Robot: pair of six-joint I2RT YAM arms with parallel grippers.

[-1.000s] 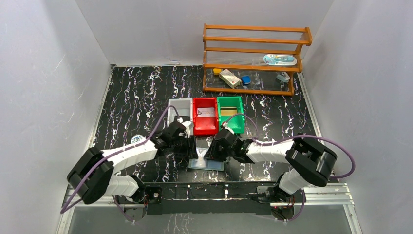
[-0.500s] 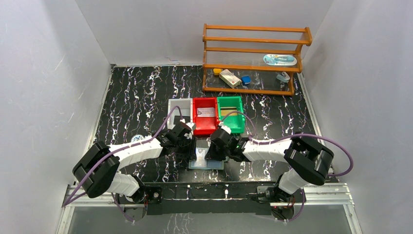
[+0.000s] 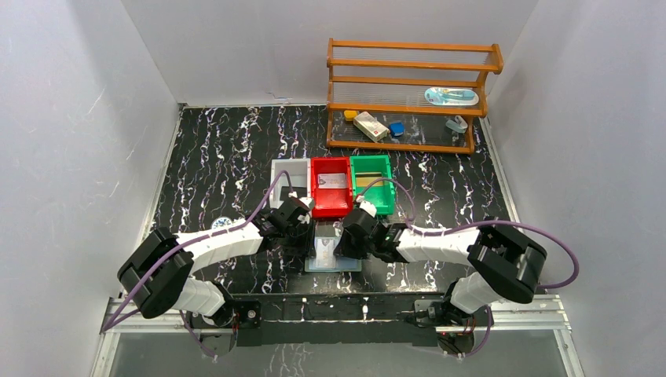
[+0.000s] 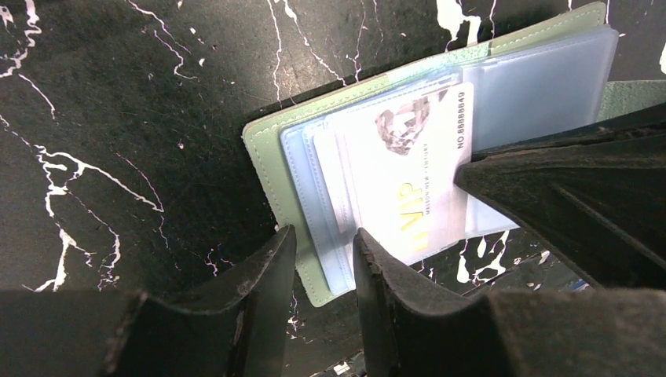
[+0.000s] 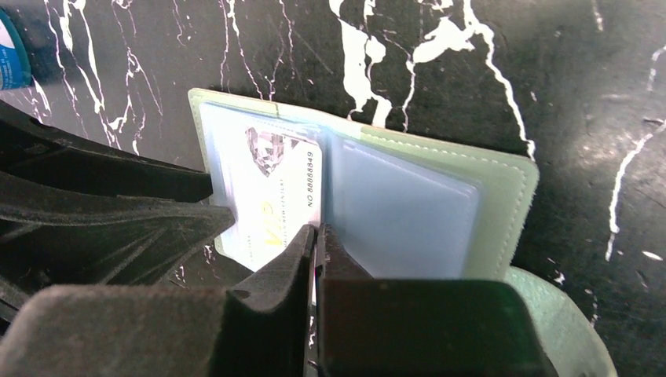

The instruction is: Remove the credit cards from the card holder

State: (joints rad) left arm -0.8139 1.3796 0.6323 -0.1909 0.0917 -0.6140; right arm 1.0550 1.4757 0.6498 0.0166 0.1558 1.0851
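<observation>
Open card holder (image 4: 265, 157), pale VIP card (image 4: 393, 184), left claw (image 4: 322, 239) straddling its edge

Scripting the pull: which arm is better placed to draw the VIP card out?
Right. The right gripper is shut on the edge of the VIP card. The left gripper stands open astride an edge of the card holder, likely better for pinning it down.

A black counter (image 3: 212, 149) veined with white marbling. The card holder (image 4: 265, 157) is pale grey-green, its clear pockets bluish. The card (image 4: 400, 184) is white, printed with a grey diamond, gold "VIP" lettering and black numbers. A white bin (image 3: 276, 177), a red bin (image 3: 316, 188) and a green bin (image 3: 370, 159) show alongside an orange-brown wooden rack (image 3: 408, 80). The left tool (image 4: 322, 243) and right tool (image 5: 316, 236) are black.
</observation>
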